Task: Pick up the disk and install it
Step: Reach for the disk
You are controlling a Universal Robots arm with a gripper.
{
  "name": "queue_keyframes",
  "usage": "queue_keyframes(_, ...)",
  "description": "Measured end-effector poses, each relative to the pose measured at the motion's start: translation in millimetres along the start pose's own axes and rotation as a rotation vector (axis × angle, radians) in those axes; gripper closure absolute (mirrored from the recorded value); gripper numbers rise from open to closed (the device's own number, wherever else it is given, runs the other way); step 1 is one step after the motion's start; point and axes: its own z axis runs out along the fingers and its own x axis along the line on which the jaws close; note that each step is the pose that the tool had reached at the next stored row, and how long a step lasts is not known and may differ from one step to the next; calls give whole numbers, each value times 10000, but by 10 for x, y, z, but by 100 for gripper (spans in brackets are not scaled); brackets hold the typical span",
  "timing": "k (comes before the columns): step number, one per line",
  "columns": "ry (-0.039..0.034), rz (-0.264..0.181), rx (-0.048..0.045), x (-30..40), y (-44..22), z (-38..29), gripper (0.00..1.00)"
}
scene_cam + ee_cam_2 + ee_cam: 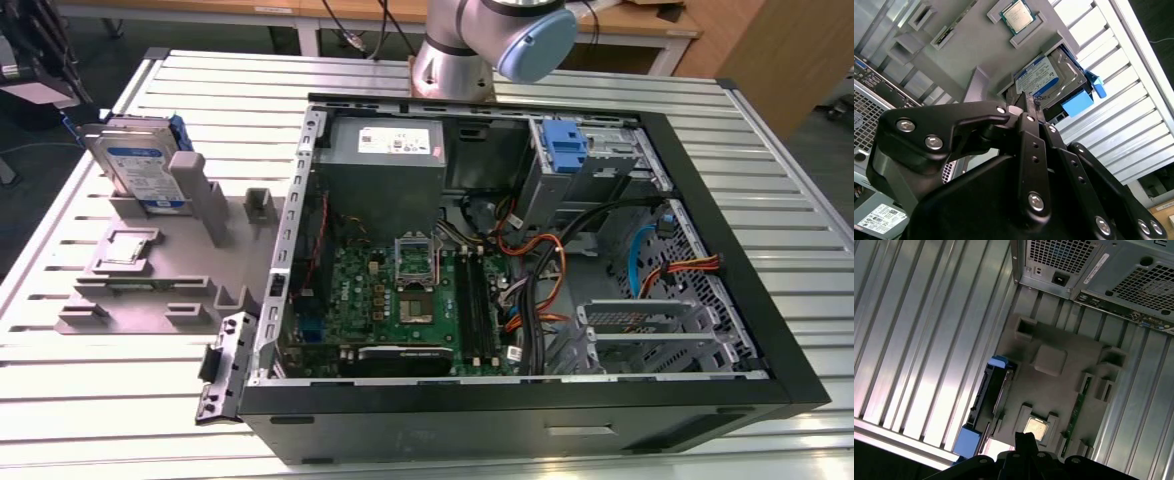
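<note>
**Disk** [138,165]: stands on edge in a slot at the far end of the grey fixture [174,290]. The fixture lies on the desk [107,400], on the exterior view's left of the open computer case [534,430]. The disk is not yet lifted. Its white-and-blue label faces the near side. The blue bracket [1081,104] runs round its edges, with a tab jutting out at one end.

**Gripper** [1029,112]: in the second wrist view it hangs above the fixture, close to the disk, with nothing seen in its grasp. Whether the jaws are spread or pressed together cannot be told.

**Materials and shapes:**
- Disk body: flat rectangular slab of silver-grey cast metal with a smooth label.
- Bracket: thin glossy plastic.
- Fixture: matt grey plastic with square recesses and upright posts. A processor chip [1015,15] sits in one recess.
- Desk: ribbed metal slats that catch the light.
- Case: black outside, bare steel inside.

**Handling (judgement):**
- The disk is likely stiff, dense for its size and sensitive to knocks, and its smooth faces are likely slippery.
- The bracket probably flexes and makes a poor grip point.
- The best hold looks to be across the two broad faces at the free upper edge, on metal and clear of the blue tab.
- A straight lift should avoid binding in the slot.
</note>
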Motion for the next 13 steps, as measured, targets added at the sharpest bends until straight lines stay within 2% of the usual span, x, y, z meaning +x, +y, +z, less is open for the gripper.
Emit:
queue_keyframes(8,-1,19,-1,1,0,0,90)
queue_keyframes(13,-17,601,-9,5,1,10,90)
